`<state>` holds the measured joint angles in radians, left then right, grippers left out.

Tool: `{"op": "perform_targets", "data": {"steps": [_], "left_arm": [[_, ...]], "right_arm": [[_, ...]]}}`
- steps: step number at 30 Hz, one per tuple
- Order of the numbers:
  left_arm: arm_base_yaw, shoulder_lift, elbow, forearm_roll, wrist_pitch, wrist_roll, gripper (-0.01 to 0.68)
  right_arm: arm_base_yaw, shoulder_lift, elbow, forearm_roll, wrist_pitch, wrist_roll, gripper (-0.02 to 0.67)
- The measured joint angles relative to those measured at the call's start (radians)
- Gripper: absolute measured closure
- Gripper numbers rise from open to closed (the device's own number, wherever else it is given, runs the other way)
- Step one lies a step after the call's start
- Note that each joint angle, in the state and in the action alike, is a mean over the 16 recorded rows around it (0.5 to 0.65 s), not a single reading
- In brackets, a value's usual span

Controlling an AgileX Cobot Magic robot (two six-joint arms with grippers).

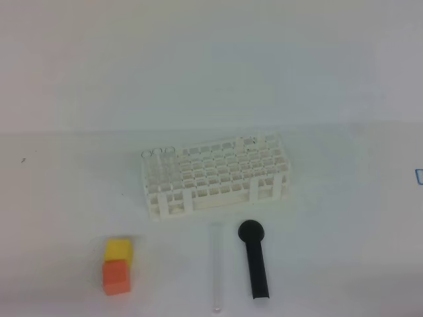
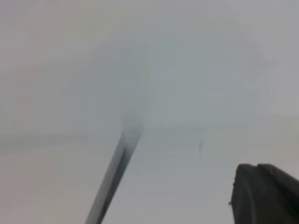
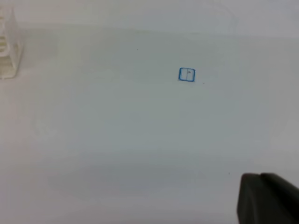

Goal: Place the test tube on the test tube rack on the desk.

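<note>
The test tube (image 1: 216, 267) lies flat on the desk (image 1: 344, 251), pointing front to back, just in front of the test tube rack (image 1: 218, 198). The rack stands upright at the middle of the desk; clear round rims show in its far left holes. Its corner also shows at the left edge of the right wrist view (image 3: 7, 51). No gripper shows in the exterior high view. Of the left gripper only a dark finger (image 2: 264, 193) shows in the blurred left wrist view. Of the right gripper only a dark finger (image 3: 268, 198) shows, above bare desk.
A black round-headed tool (image 1: 254, 261) lies right beside the tube. A yellow block (image 1: 119, 249) and an orange block (image 1: 116, 276) sit at the front left. A small blue square mark (image 3: 187, 74) is on the desk at the right. A blurred thin grey bar (image 2: 114, 175) crosses the left wrist view.
</note>
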<state>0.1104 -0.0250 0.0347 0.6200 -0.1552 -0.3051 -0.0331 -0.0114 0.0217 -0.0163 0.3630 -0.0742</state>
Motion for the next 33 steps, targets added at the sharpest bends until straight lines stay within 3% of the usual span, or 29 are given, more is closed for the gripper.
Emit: {"op": "perform_targets", "data": {"steps": [8,24,29,33], "left_arm": [[0.0,0.0,0.0,-0.001,-0.078,-0.035,0.674],[-0.002,0.0,-0.004,-0.089,-0.471,-0.606,0.674],[-0.002,0.002,-0.042,-0.05,-0.44,-0.767,0.674],[-0.002,0.023,-0.117,0.101,-0.359,-0.977,0.674]], "right_arm": [[0.0,0.0,0.0,0.0,0.0,0.0,0.65],[0.0,0.0,0.0,0.0,0.0,0.0,0.65],[0.0,0.0,0.0,0.0,0.0,0.0,0.65],[0.0,0.0,0.0,0.0,0.0,0.0,0.65]]}}
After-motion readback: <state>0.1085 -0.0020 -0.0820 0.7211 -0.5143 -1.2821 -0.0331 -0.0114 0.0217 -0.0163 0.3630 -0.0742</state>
